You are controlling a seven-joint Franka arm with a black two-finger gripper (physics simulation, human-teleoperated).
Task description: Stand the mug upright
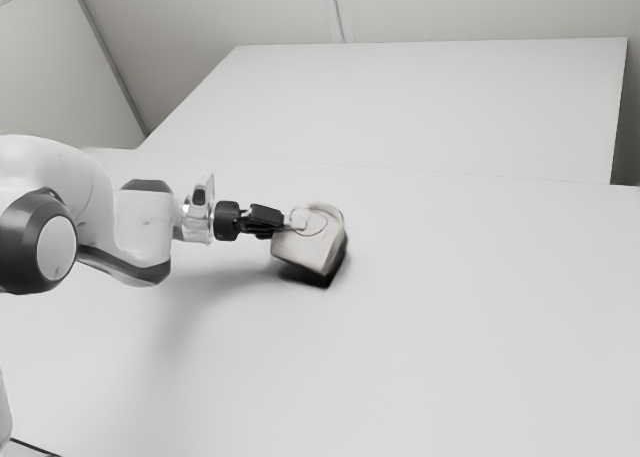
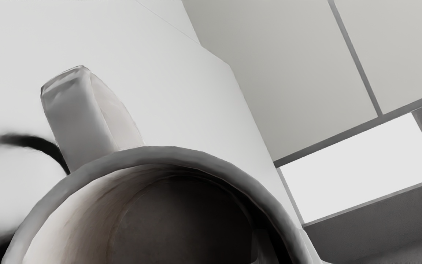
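The mug (image 1: 305, 245) is tilted, its mouth toward the end effector (image 1: 280, 226), over the pale surface (image 1: 450, 337), near its long far edge; whether it touches the surface I cannot tell. The end effector is closed on the mug's wall, one finger inside, one outside. Beyond that edge lies another white slab (image 1: 430, 102), then grey-white walls (image 1: 200, 22) with dark seams. The wrist view shows a bright white panel (image 2: 361, 168).

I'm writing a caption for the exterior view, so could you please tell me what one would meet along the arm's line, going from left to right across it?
White robot arm → black gripper → tilted mug.
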